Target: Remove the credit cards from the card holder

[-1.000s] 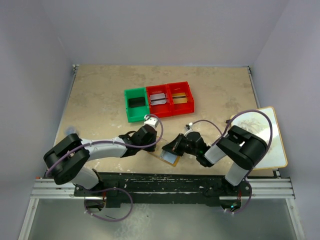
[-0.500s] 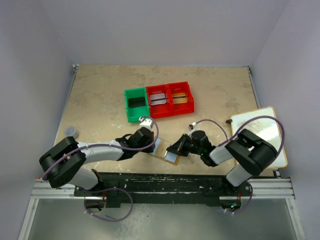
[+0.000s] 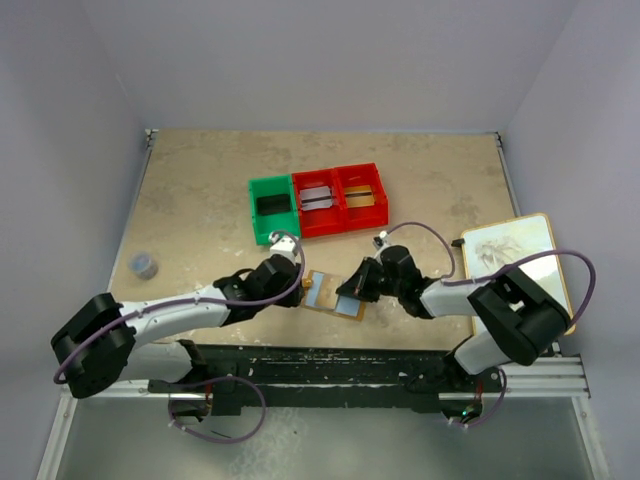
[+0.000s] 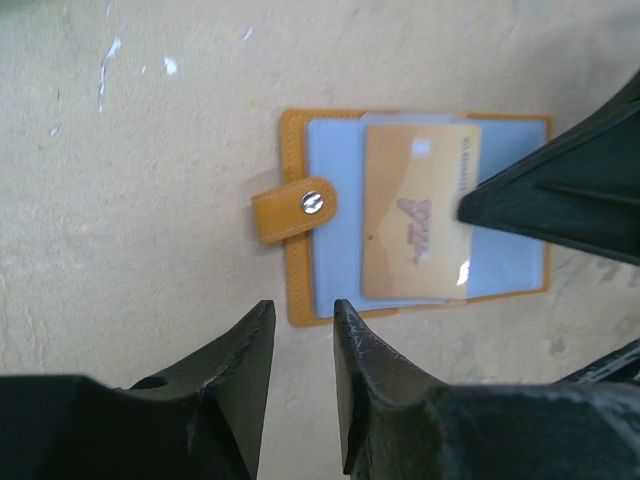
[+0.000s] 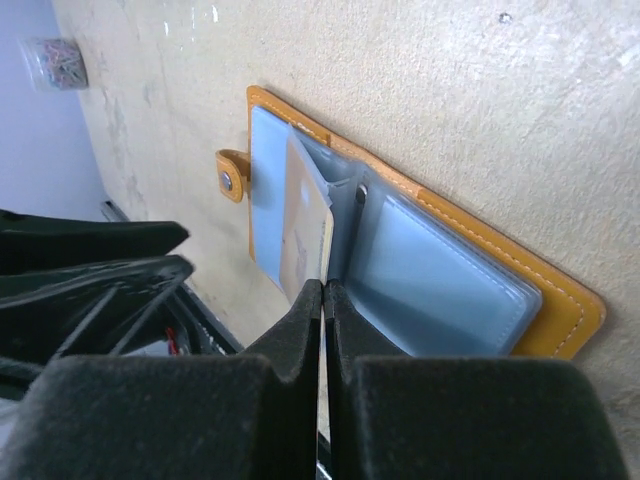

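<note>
Card holder [image 3: 333, 296] now laid flat, open. Left gripper [image 4: 303, 310] eases apart, empty. Right gripper [image 5: 323, 285] clamped on gold card [image 4: 415, 225]: pull-out likely next.

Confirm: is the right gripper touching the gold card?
Touching. Right wrist view shows the right gripper shut on the lifted edge of the gold card, which runs in between its fingertips.

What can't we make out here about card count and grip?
- Cards beneath the gold card: left wrist view, it covers the pocket of the card holder.
- Whether the right jaws pinch that card: right wrist view, its edge vanishes behind them.
- Green bin contents: top view, too dark and small.
</note>
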Controlling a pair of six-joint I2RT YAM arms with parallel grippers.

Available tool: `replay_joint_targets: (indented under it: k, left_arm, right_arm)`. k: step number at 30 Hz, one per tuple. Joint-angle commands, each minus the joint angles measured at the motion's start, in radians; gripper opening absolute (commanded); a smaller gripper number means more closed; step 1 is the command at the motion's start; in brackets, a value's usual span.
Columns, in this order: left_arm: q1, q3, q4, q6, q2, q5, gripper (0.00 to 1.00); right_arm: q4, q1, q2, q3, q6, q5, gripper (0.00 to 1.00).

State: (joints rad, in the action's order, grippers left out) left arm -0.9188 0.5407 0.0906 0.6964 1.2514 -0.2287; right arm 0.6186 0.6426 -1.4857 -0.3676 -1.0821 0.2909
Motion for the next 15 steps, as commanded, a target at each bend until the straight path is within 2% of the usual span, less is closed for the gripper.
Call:
replay_joint_targets:
  k: [1,4,6,11,15]
  left_arm:
    - [-0.014,0.085,-0.041,-0.006,-0.054,0.039,0.30]
    - [-0.016,0.090,-0.153,-0.008,-0.018,0.162,0.34]
    - [-0.021,0.118,-0.175,-0.010,0.054,0.181,0.34]
    - [-0.035,0.148,-0.196,-0.005,0.185,0.149,0.33]
    - [-0.041,0.140,-0.164,0.011,0.221,0.053,0.28]
  right_arm:
    - [-0.060,-0.014,-0.005,-0.045,0.116,0.051,0.00]
    - [-0.070,-0.021,-0.017,-0.061,0.158,0.074,0.00]
    - [-0.064,-0.023,-0.016,-0.063,0.168,0.079,0.01]
    - [-0.083,-0.036,-0.041,-0.080,0.195,0.100,0.05]
    - [-0.024,-0.039,-0.047,-0.057,0.162,0.103,0.10]
